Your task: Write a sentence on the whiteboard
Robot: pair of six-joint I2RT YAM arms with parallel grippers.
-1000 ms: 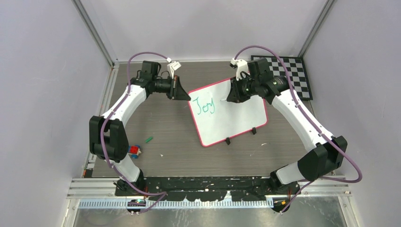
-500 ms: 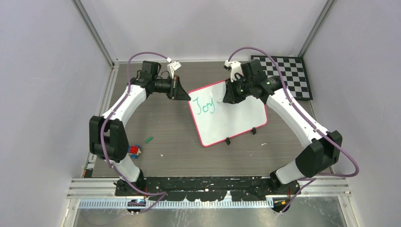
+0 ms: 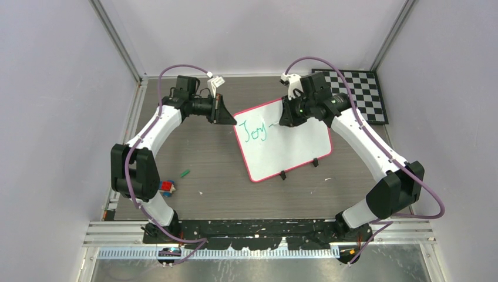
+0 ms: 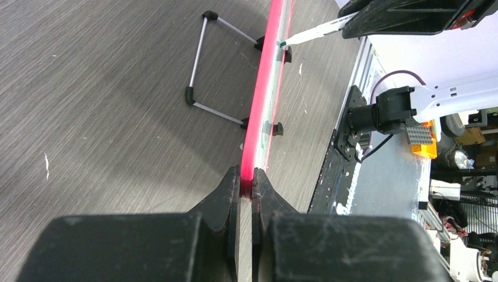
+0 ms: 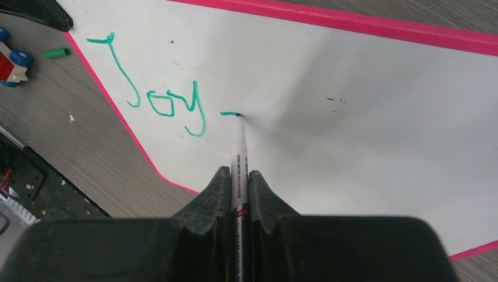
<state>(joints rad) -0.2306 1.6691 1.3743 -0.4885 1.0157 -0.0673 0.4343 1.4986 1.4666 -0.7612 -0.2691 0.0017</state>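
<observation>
The whiteboard stands tilted on the table, white with a pink-red rim. Green lettering "Joy" sits at its upper left, also in the right wrist view, with a short green dash after it. My left gripper is shut on the board's left rim. My right gripper is shut on a white marker whose tip touches the board at the end of the dash. The marker tip also shows in the left wrist view.
A black-and-white checkered board lies at the back right. A green marker cap and a small red-and-blue toy lie on the table at the left. The board's wire stand props it from behind.
My right gripper shifted slightly left then right along the board, drawing a short green dash after "Joy". The left arm has not moved.
</observation>
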